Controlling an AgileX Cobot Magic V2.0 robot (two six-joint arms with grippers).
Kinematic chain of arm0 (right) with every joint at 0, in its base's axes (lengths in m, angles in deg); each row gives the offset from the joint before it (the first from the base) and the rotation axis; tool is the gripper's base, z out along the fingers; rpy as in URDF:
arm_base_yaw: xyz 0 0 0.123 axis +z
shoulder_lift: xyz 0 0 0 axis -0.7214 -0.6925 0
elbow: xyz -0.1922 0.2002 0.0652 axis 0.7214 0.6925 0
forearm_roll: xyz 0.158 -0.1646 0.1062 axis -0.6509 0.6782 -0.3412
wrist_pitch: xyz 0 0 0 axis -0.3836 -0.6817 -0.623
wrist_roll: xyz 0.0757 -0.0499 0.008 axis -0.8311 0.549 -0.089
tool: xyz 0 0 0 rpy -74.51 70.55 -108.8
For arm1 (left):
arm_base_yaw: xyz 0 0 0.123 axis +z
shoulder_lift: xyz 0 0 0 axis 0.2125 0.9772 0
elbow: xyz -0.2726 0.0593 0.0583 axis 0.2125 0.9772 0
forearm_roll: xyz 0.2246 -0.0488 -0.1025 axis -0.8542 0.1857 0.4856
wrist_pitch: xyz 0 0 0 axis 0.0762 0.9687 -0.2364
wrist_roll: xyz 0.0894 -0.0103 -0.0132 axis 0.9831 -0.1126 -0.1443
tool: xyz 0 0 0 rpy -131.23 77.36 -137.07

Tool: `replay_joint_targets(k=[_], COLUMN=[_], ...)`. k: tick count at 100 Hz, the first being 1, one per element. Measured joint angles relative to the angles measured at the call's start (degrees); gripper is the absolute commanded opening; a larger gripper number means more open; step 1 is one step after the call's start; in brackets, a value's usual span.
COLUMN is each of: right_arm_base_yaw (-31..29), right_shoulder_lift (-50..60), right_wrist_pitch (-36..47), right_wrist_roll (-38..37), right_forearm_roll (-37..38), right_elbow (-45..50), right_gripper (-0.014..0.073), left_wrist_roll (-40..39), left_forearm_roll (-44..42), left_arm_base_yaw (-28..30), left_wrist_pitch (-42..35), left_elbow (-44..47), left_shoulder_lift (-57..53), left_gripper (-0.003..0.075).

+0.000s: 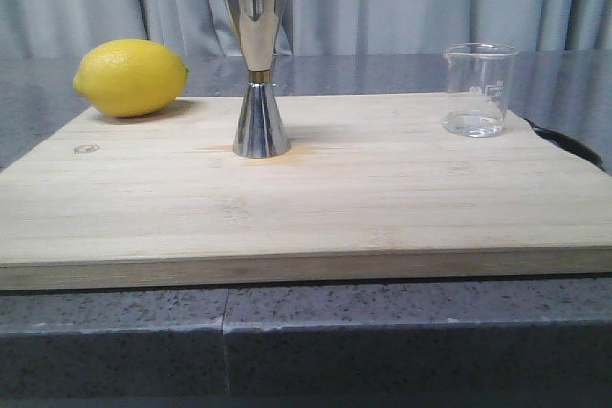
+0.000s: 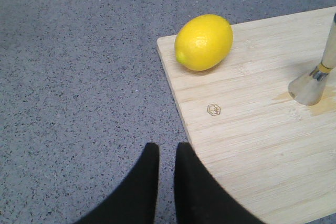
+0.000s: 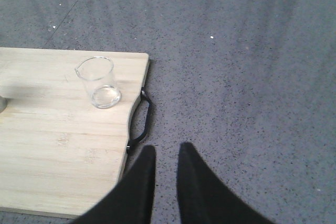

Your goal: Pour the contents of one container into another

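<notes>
no legible text; hexagon logo (image 2: 213,109) on board (image 2: 252,145)

Steel jigger (image 1: 258,64) upright mid-board; glass beaker (image 1: 477,89) upright far right — perhaps some liquid inside.

Lemon (image 1: 130,76): you'll see it at the board's far left corner.
Cutting board (image 1: 316,198): on your grey counter (image 1: 115,332).

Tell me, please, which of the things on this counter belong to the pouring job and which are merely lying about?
Belonging to the job:
- glass beaker, to pour from
- steel jigger, to receive
- left gripper and right gripper, both away from the containers

Merely lying about:
- lemon
- wooden cutting board, which everything stands on
</notes>
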Motion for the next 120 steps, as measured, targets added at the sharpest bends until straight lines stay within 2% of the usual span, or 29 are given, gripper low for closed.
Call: replay_joint_targets(k=[59, 75, 91, 120], right_arm_base_yaw=[0.0, 0.0, 0.0, 0.0], right_shoulder_lift=[0.0, 0.0, 0.0, 0.0], right_wrist_pitch=[0.2, 0.4, 0.4, 0.4], right_wrist_roll=[0.0, 0.0, 0.0, 0.0], right_forearm_roll=[0.1, 0.1, 0.1, 0.1], right_elbow=[0.0, 0.0, 0.0, 0.0], right_gripper=[-0.0071, -0.0071, -0.0071, -0.0071], left_wrist_roll=[-0.1, -0.1, -0.1, -0.1], left_forearm_roll=[0.0, 0.0, 0.0, 0.0], left_arm_base_yaw=[0.0, 0.0, 1.1, 13.4], left_wrist_pitch=[-2.2, -4.8, -12.1, -33.5], left_elbow=[0.1, 3.2, 12.5, 33.6], left_shoulder_lift=[0.0, -0.7, -6.1, -25.0], left_gripper=[-0.0019, -0.0019, -0.0019, -0.0019])
